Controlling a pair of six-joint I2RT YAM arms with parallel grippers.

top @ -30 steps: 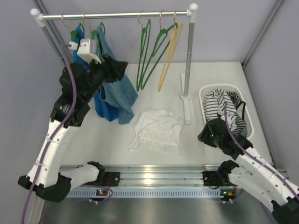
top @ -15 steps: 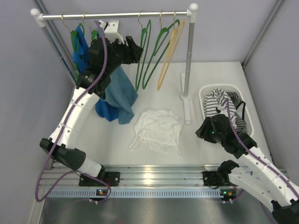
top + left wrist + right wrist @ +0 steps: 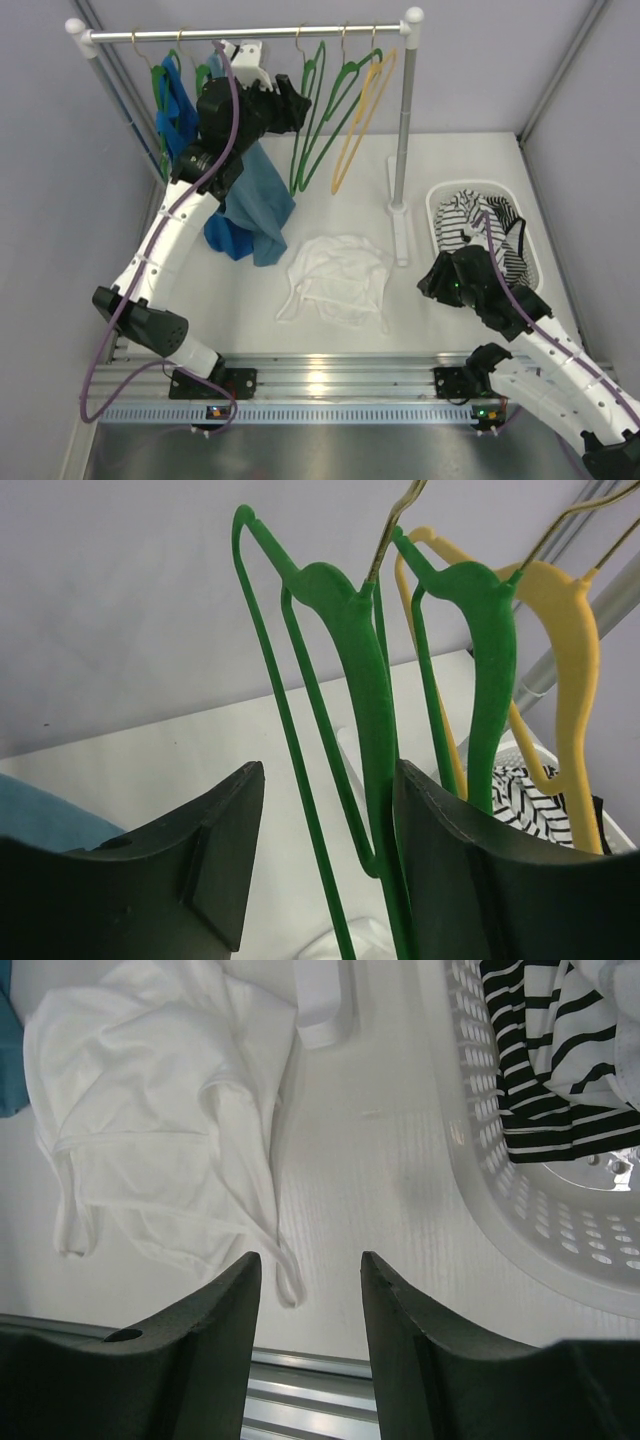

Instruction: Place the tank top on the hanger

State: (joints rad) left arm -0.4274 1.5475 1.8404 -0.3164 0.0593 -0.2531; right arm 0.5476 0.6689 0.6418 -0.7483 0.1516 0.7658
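Observation:
The white tank top (image 3: 338,278) lies crumpled on the table in front of the rack; it also shows in the right wrist view (image 3: 160,1110). A green hanger (image 3: 308,120) hangs from the rail and stands between the open jaws of my left gripper (image 3: 297,103). In the left wrist view the hanger (image 3: 350,680) rests against the right finger (image 3: 470,880), and the left gripper (image 3: 325,870) is not closed on it. My right gripper (image 3: 310,1350) is open and empty above the table near the top's right edge, and shows in the top view (image 3: 440,283).
A second green hanger (image 3: 490,650) and a yellow hanger (image 3: 575,670) hang to the right. Blue tank tops (image 3: 245,200) hang on the left of the rail (image 3: 250,33). A white basket (image 3: 440,200) holds a striped garment (image 3: 480,235). The rack post (image 3: 402,120) stands between.
My left arm swung up and right from the blue tops to the green hanger, which now sits between its open jaws. The hangers have swung slightly. The right arm barely moved.

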